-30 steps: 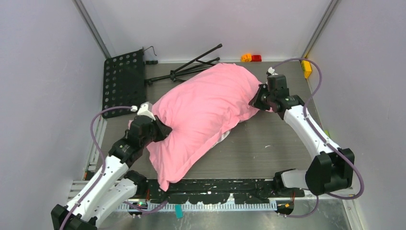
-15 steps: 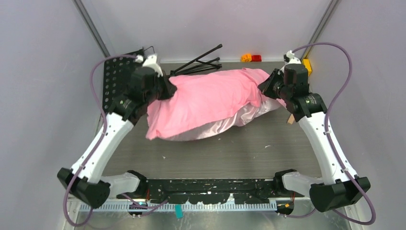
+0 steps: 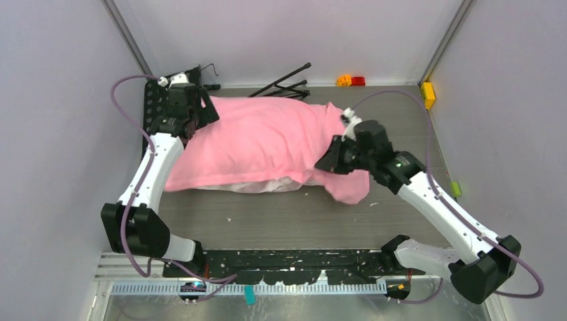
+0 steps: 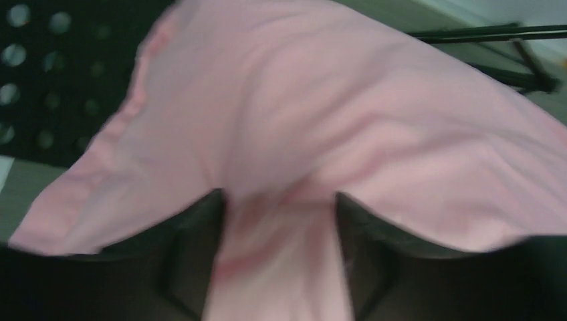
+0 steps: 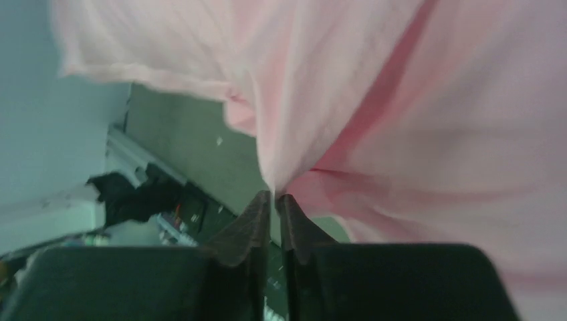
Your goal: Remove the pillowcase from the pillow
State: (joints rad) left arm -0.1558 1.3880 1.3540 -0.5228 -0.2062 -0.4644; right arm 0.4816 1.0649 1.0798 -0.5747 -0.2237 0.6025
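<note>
The pink pillowcase (image 3: 261, 140) lies across the back half of the table, with a strip of the white pillow (image 3: 257, 186) showing along its near edge. My left gripper (image 3: 200, 115) is at the cover's back left corner. In the left wrist view its gripper (image 4: 277, 195) is open, and a loose, blurred fold of pillowcase (image 4: 334, 120) lies between the fingers. My right gripper (image 3: 325, 162) is at the cover's right end, and a flap hangs below it. In the right wrist view that gripper (image 5: 274, 194) is shut on a pinched fold of pillowcase (image 5: 401, 100).
A black perforated plate (image 3: 160, 114) lies at the back left under the left gripper. A black folded stand (image 3: 281, 83) lies along the back wall. Small orange and red blocks (image 3: 351, 81) and a yellow block (image 3: 428, 95) sit at the back right.
The left arm has swung to the back left and its jaws have parted. The right gripper has dragged the cover's right end forward and toward the middle. The pillow now lies flatter.
</note>
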